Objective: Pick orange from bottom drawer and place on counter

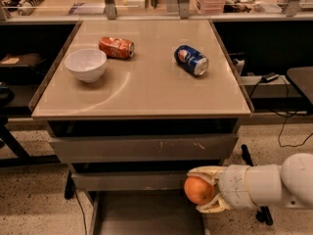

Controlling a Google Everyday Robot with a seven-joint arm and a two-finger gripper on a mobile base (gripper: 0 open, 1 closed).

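A speckled floor and dark shelving frame a grey drawer cabinet, and low at its right front corner sits the orange, clamped between the two pale fingers of the gripper. The gripper is closed to the fruit's width, one finger above it and one below. The white arm reaches in from the right at about the height of the lowest drawer front. The orange hangs over the right side of the open bottom drawer, clear of its flat grey floor, so the pick looks done and the carry up to the tabletop is the step in hand. To do it well, I would lift the fruit straight up first, in front of the cabinet. The two closed drawer fronts above it and the overhanging front edge of the tabletop stand behind a straight upward path. The arm can rise from here, and it should go high enough to pass the thin raised rim before moving in. A round, smooth fruit can roll, so it is best lowered until it touches the surface before the fingers part. The bare stretch at the front middle looks the safest spot, well apart from the white bowl, the crushed red can and the blue can lying on its side further back.
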